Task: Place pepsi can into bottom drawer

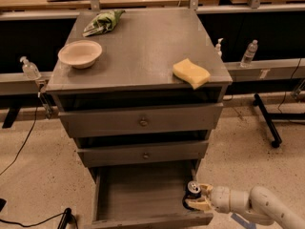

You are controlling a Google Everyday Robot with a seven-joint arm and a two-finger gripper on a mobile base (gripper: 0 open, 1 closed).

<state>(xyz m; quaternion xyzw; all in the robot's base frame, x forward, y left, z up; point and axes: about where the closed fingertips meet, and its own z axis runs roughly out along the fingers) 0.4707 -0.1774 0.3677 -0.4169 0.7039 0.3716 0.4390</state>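
Lower right of frame: pincer point(196, 197) pinching pepsi can point(193, 189), upright, low in right front corner of bottom drawer point(138, 194), pulled open to receive it; seemingly ready for release. Above: two knobbed drawers point(143, 122), shut. Upper frame, counter point(143, 51): yellow sponge point(191, 73), bowl point(79, 53), green bag point(103, 22), uninvolved.

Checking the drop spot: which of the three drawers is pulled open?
The bottom drawer, pulled out; both knobbed drawers above are pushed in. The gripper holds the pepsi can at its front right corner.
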